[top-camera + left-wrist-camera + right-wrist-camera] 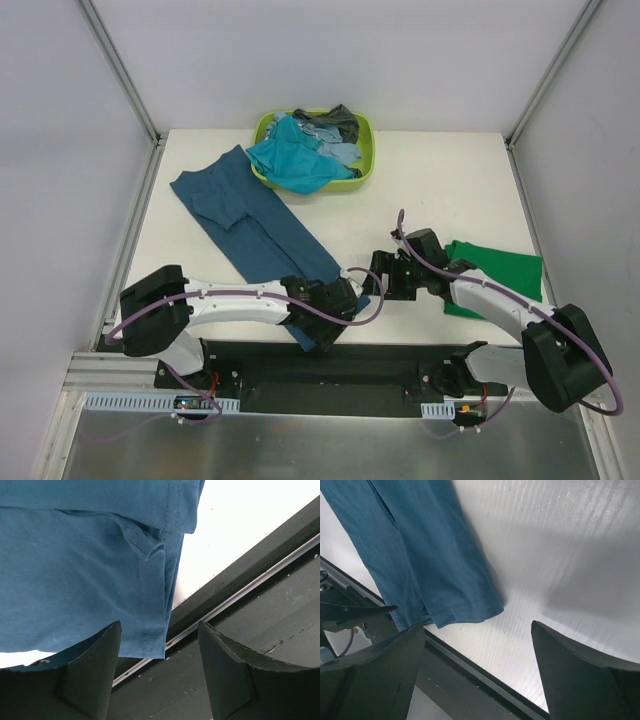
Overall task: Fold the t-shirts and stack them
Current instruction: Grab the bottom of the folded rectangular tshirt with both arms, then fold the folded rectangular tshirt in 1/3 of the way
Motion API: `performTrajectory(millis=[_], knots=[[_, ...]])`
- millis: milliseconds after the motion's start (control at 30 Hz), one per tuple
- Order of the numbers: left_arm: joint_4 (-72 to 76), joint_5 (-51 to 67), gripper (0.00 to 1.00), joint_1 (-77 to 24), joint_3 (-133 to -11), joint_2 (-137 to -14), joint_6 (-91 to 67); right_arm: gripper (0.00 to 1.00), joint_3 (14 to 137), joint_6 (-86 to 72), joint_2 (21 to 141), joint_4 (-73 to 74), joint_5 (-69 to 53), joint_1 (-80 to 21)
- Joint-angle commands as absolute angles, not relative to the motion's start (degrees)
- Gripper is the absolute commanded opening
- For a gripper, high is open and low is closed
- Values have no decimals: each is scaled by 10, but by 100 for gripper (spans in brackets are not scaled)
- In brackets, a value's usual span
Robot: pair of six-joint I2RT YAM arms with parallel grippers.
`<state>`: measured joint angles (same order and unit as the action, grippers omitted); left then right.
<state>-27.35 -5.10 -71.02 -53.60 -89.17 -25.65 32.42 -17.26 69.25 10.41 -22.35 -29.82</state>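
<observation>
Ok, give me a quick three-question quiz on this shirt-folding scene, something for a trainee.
1. True or false: the dark blue shirt lies inside the basket.
2. Which shirt lies alone at the right side of the table? A) bright green shirt B) teal shirt C) dark grey shirt
3. Fill in: the left gripper and the right gripper are both ____.
Key: 1 false; 2 A; 3 open.
</observation>
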Motion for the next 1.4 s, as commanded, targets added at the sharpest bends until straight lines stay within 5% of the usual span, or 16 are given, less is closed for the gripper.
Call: performTrajectory(millis=[0,400,467,567,700,767,1367], knots=[[-272,-38,62,-718,-524,-893,-249,86,335,-194,721,64,-261,-297],[-277,-48,54,-725,-512,-921,-237,65,357,-211,812,48,-218,-325],[-277,-48,50,-725,-512,-929,-230,57,364,-213,826,48,-210,-333],[-278,-54,41,-725,-511,-938,-228,32,371,-218,837,48,-217,-336],[-280,-64,14,-725,-520,-942,-229,11,368,-222,820,64,-200,-338],[-284,-65,0,-725,-526,-940,-228,10,368,-218,803,74,-193,-338],[-257,136,0,-756,-660,-897,-227,4,342,-133,509,298,-167,-260]])
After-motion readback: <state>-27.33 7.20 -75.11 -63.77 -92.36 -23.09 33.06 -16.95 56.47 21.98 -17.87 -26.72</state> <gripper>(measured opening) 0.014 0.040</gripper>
